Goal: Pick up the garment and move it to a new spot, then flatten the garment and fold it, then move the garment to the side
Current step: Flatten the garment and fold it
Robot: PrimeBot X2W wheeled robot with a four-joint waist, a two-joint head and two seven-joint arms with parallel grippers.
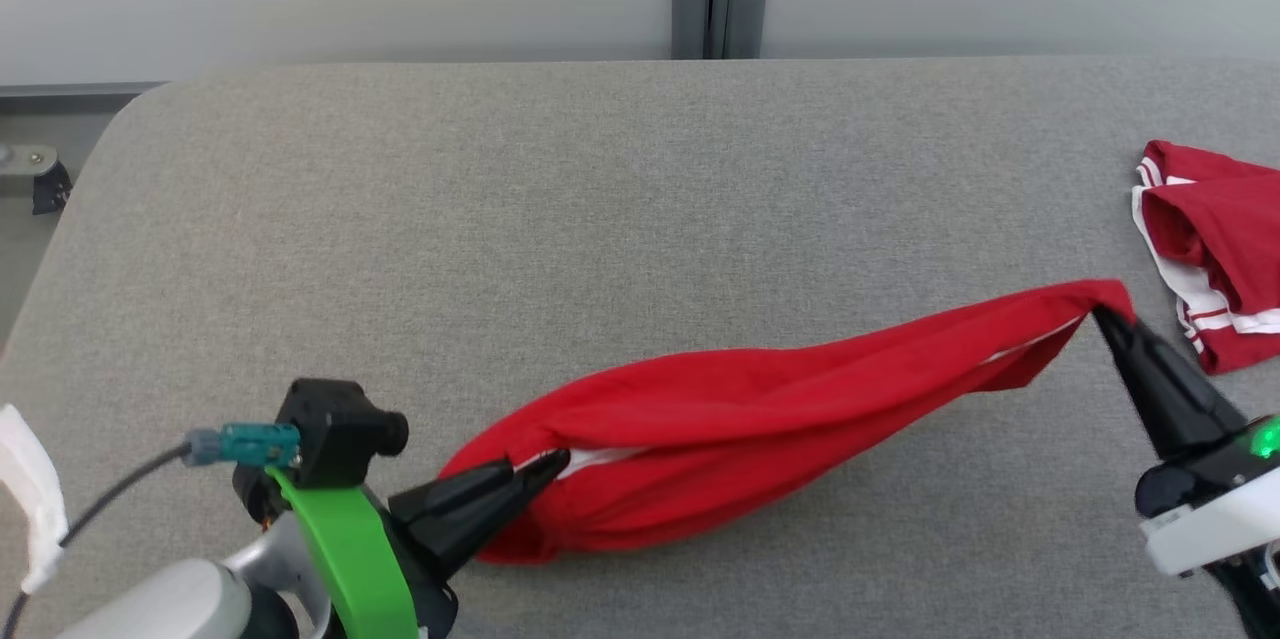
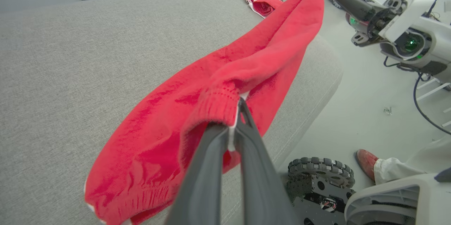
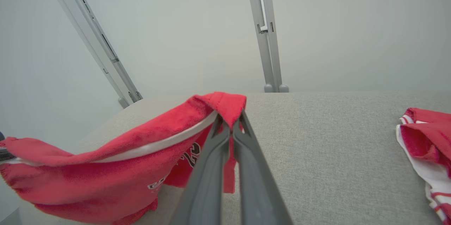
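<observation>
Right of the held garment (image 1: 760,419), a second red-and-white garment (image 1: 1215,249) runs off frame; dark print (image 3: 192,156) on the held one part-folded, unreadable.

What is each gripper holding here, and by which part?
The red garment. The left gripper has its jaws shut on a ribbed edge at one end; the right gripper pinches a white-trimmed edge at the other end.

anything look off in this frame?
Nothing damaged. The red garment hangs bunched and sagging between the left claw and right claw, not flat. A second red-and-white garment lies crumpled at the right edge of the table.
</observation>
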